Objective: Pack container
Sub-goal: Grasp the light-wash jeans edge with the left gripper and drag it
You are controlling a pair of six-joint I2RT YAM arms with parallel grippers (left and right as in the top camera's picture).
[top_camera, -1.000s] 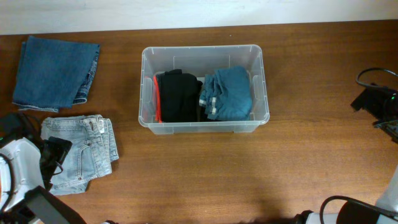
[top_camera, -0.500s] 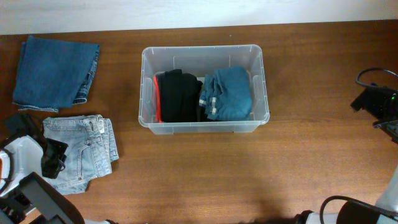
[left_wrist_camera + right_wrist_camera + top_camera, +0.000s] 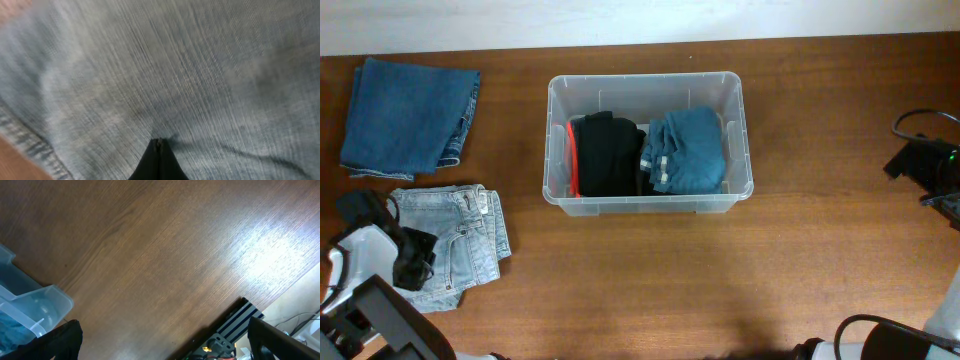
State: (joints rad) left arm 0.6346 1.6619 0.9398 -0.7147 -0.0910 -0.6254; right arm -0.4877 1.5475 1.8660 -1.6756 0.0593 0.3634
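Clear container (image 3: 645, 78) with black, teal clothes (image 3: 610, 155) inside

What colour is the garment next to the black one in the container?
The garment is teal blue, seen best overhead.

Prob. lab: bare wood table (image 3: 640, 290), robot arm (image 3: 380, 315).

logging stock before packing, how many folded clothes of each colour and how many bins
dark blue denim: 1
light blue jeans: 1
black garment: 1 (red edge beside it, cannot tell if separate)
teal garment: 1
clear container: 1
total: 5
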